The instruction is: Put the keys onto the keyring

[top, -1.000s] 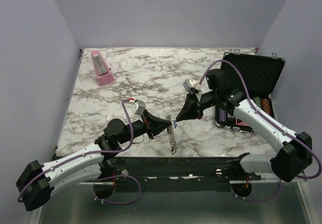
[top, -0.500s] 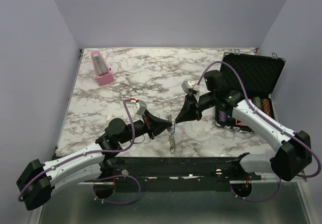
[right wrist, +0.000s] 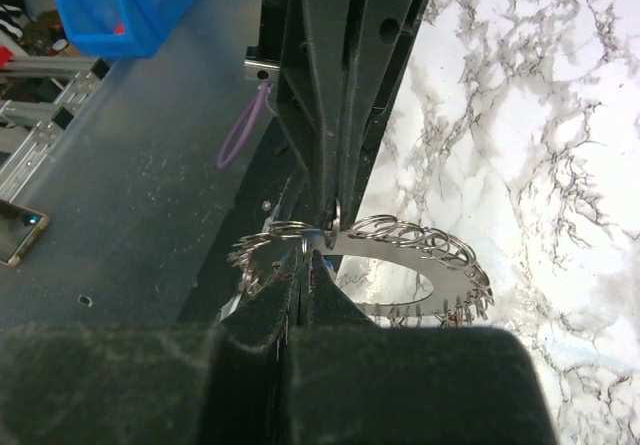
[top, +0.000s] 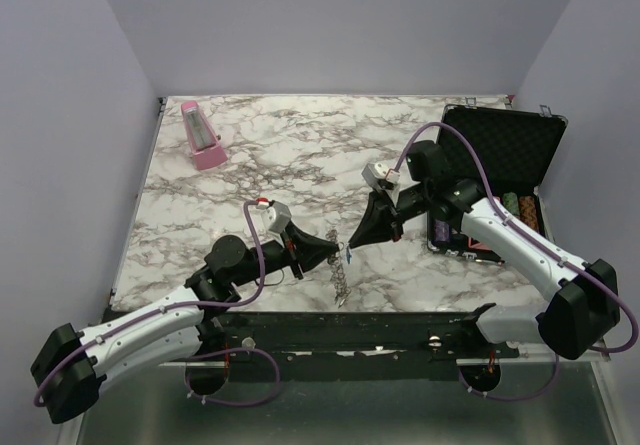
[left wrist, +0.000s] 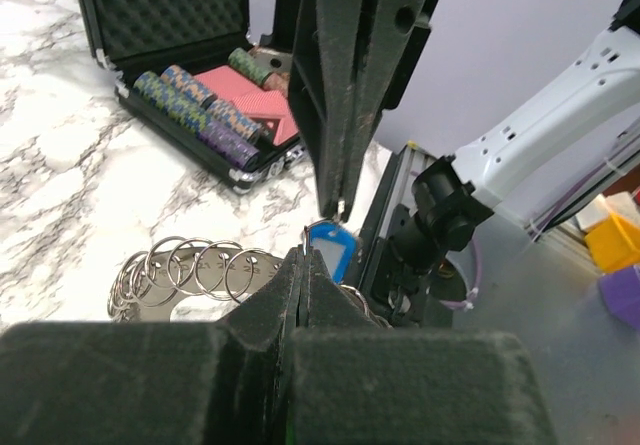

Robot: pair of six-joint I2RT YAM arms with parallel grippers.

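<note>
Spanning the view, the marble surface [top: 300, 155] carries an open black case [top: 505, 150] at right. Left arm [top: 150, 325] and right arm [top: 510, 240] meet near the surface's front edge, both jaws pressed closed, tip to tip. Left jaws pinch a wire loop of the keyring [top: 343, 277], which hangs beneath them; what the right jaws grip I cannot tell. A blue key [left wrist: 330, 247] tag sits between the tips.

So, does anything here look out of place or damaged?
Nothing stands out. The keyring hangs in the air where the shut left hand and right hand meet; the chips sit tidy in the open case.
</note>
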